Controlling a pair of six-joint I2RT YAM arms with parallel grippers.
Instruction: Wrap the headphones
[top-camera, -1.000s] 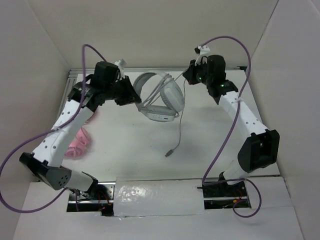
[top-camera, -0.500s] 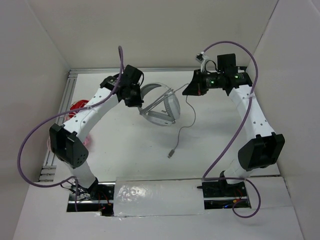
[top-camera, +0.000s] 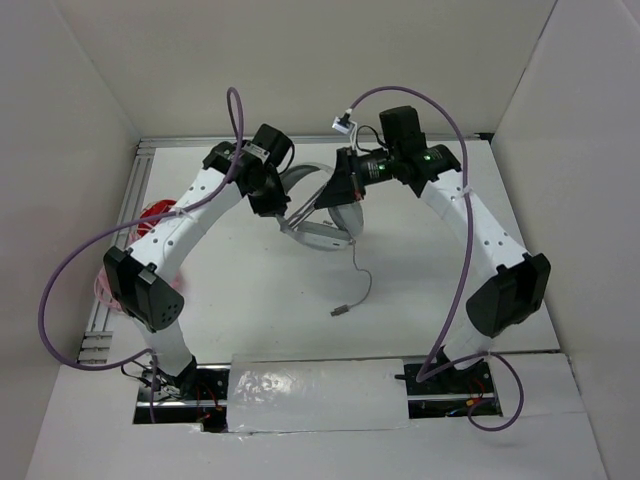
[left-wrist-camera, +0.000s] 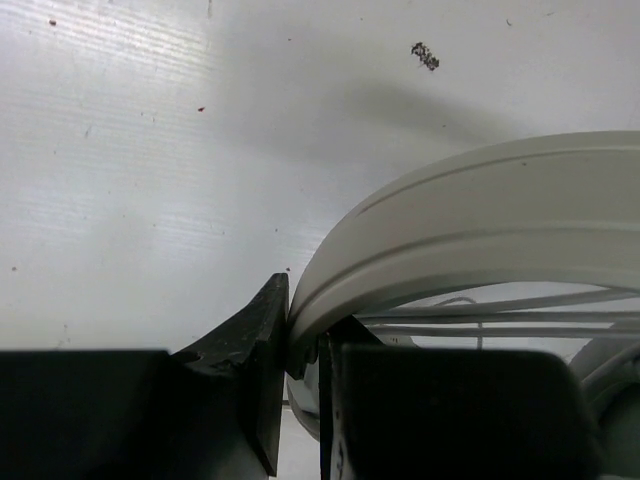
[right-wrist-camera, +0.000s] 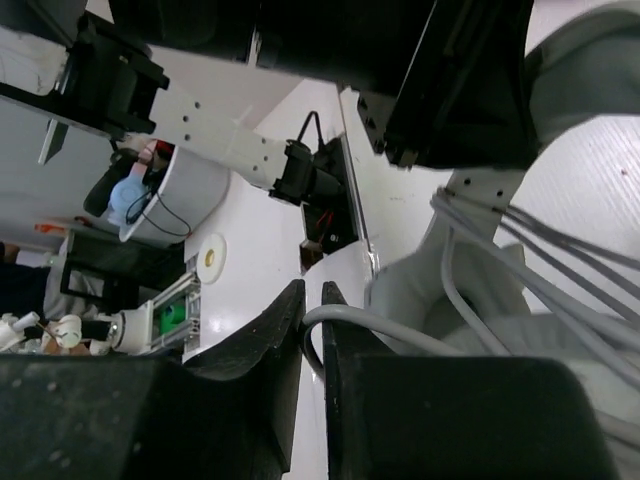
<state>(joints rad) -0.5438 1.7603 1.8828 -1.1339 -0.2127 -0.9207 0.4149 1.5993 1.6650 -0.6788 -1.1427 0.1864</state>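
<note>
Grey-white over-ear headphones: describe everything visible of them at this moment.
The light grey-white plastic over-ear headphones are at the far middle, between both arms. The left end effector pinches the smooth curved headband. The right end effector pinches the thin grey cable, with several turns already wound across them. Its loose end trails to a plug.

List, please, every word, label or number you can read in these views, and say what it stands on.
No text can be read in any view.
Small white tag on the purple cable: too small to read.
The headphones: no print visible.
</note>
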